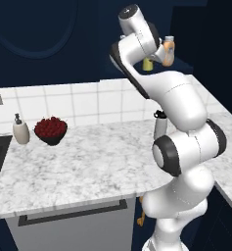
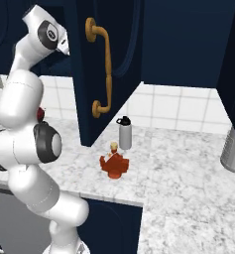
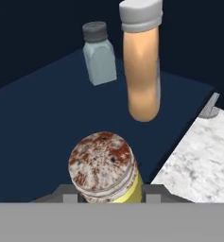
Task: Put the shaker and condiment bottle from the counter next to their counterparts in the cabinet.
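Observation:
My gripper is shut on the shaker, a small yellow cylinder with a speckled silvery cap. I hold it over the dark shelf board of the cabinet. Just beyond it stands the condiment bottle's counterpart, a pale orange bottle with a grey cap. From the left base view the shaker sits under my raised hand, left of the orange bottle. The deep-red condiment bottle stands on the marbled counter, far below my hand.
A pale glass shaker with a grey cap stands at the back of the shelf. The open cabinet door hangs over the counter. A grey flask with a black top, a soap dispenser and a berry bowl stand there.

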Available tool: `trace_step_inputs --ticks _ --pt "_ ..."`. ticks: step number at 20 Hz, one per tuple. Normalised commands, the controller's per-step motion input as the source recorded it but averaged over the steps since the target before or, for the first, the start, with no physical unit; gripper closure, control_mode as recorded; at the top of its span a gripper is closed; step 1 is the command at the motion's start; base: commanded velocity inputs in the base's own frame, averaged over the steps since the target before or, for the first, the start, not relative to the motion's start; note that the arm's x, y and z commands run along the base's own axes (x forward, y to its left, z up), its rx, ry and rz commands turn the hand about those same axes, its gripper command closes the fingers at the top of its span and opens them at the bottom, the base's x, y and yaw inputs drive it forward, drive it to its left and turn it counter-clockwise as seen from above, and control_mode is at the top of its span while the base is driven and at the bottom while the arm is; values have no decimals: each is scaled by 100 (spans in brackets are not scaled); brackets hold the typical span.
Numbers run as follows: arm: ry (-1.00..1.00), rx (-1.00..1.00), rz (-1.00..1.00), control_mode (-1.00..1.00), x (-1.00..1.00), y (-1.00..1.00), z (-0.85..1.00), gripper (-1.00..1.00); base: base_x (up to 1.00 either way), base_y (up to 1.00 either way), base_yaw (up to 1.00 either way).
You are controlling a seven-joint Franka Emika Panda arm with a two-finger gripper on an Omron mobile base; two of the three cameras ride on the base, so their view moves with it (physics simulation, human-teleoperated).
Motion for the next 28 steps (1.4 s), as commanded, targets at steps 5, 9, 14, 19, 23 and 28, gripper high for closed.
trace_step_inputs --ticks 5,9,14,19,23,28 --pt "0 0 10 -100 39 -11 0 100 0 0 0" --pt "-2 0 0 -100 17 -1 0 100 0 0 0" --pt "-9 0 0 -100 15 0 -17 100 0 0 0" --pt "-1 0 3 -100 14 -1 0 100 0 0 0" --pt "0 0 1 -100 22 0 0 100 0 0 0" --pt "0 0 1 -100 28 0 0 100 0 0 0"
